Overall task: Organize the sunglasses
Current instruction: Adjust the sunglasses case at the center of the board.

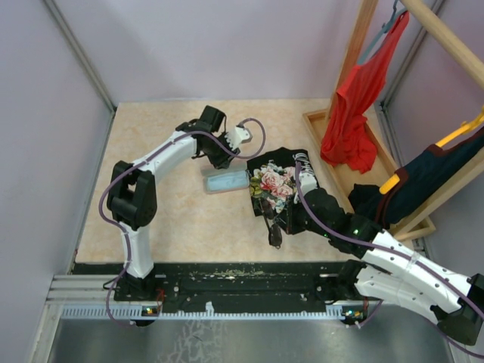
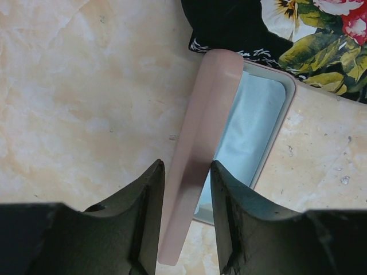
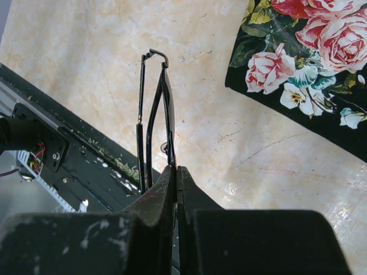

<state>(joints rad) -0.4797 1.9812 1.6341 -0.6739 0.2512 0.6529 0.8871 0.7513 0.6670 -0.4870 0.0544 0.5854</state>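
The pink case lies open in the middle of the table, with a light-blue cloth in its tray. My left gripper is over its far side. In the left wrist view the fingers close on the raised pink lid, which stands between them. My right gripper is shut on the dark wire-framed sunglasses. It holds them near the table's front edge, right of the case. In the right wrist view the folded sunglasses stick out beyond the closed fingertips.
A black floral fabric item lies just right of the case, touching it. A wooden rack with a red garment and a dark-blue garment stands at the right. A black rail runs along the front edge.
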